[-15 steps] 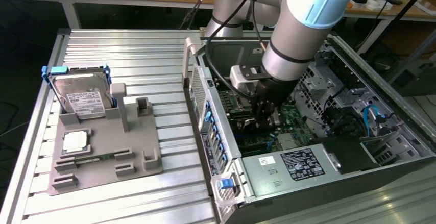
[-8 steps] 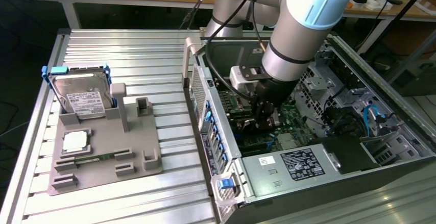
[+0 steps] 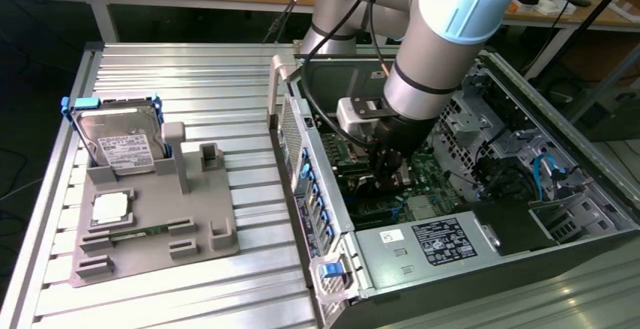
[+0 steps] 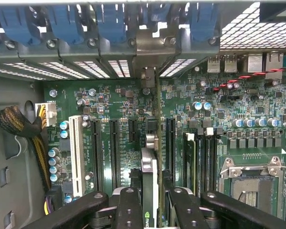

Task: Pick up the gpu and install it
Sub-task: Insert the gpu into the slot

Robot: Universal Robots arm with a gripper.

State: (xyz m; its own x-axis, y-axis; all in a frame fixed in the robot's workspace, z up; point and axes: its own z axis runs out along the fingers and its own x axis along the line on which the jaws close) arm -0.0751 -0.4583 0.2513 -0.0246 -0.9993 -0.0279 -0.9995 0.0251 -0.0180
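The gpu (image 4: 151,183) appears edge-on in the wrist view, a thin dark card standing upright over the green motherboard (image 4: 109,102) between the black expansion slots. Its silvery end bracket (image 4: 150,47) reaches the case's rear slot openings. My gripper (image 4: 153,210) is shut on the card, with one black finger (image 4: 128,207) on each side. In the exterior view my gripper (image 3: 385,173) is low inside the open computer case (image 3: 300,130), just above the motherboard (image 3: 425,171).
Blue slot latches (image 4: 62,21) line the case's rear wall. A white slot (image 4: 76,152) and a CPU socket (image 4: 250,183) flank the card. Outside the case, a grey fixture (image 3: 160,228) holds a silver hard drive (image 3: 118,145) and a green memory stick (image 3: 140,231).
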